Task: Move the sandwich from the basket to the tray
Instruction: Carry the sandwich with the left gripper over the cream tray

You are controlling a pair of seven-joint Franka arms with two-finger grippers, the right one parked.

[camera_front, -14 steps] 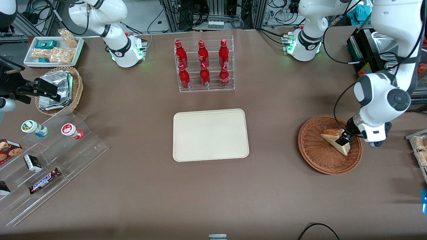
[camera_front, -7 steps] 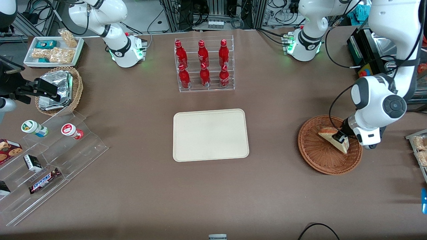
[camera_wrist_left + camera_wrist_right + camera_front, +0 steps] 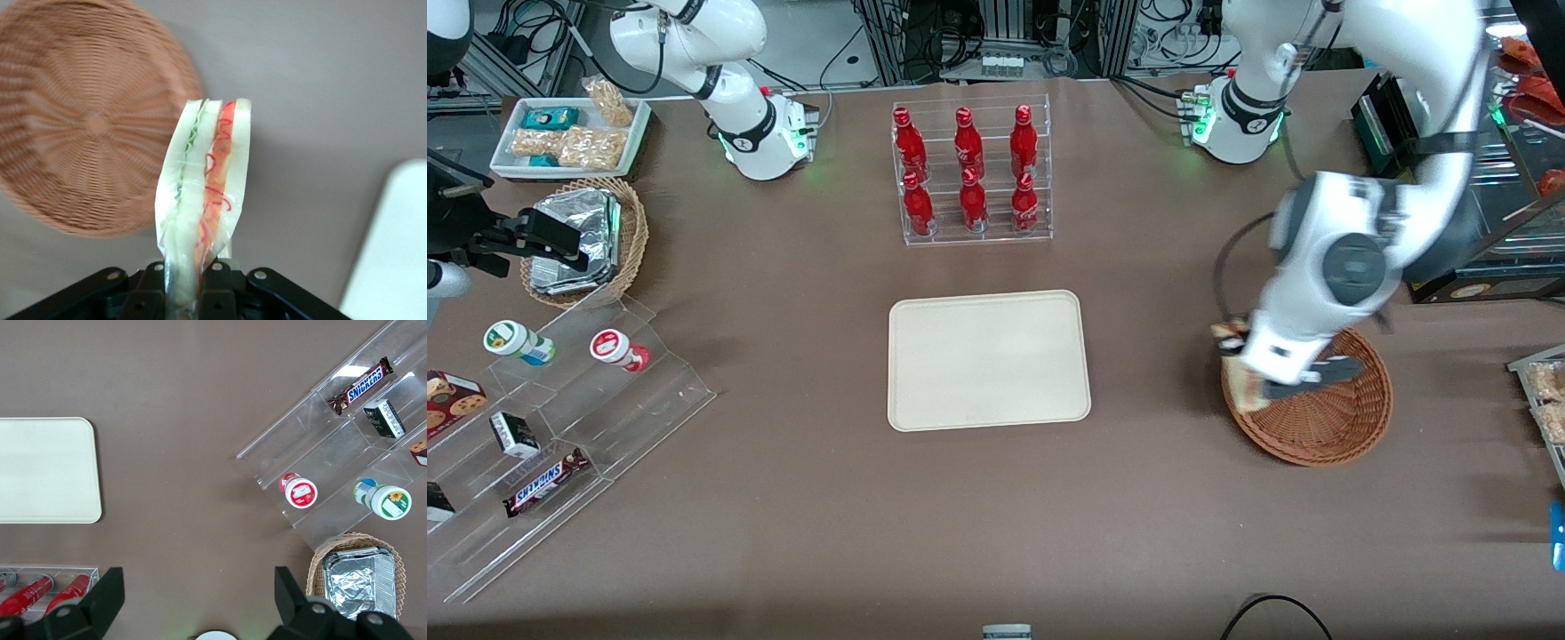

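Note:
The clear-wrapped sandwich (image 3: 203,187), white bread with green and red filling, hangs in the air with my left gripper (image 3: 189,287) shut on its narrow end. In the front view the sandwich (image 3: 1238,380) shows under the wrist, over the rim of the reddish-brown wicker basket (image 3: 1316,444) on the side nearest the tray, and the gripper (image 3: 1249,369) is mostly hidden by the arm. The basket (image 3: 80,127) holds nothing else. The cream tray (image 3: 987,360) lies bare at the table's middle, and its corner (image 3: 393,253) shows in the left wrist view.
A clear rack of red bottles (image 3: 971,173) stands farther from the front camera than the tray. Toward the parked arm's end are a tan basket of foil packets (image 3: 587,236), a white tub of snacks (image 3: 569,133) and a clear stepped shelf (image 3: 560,427).
The left arm has lifted the sandwich out of the basket's middle and swung it to the basket's rim on the tray side. The wrist has turned.

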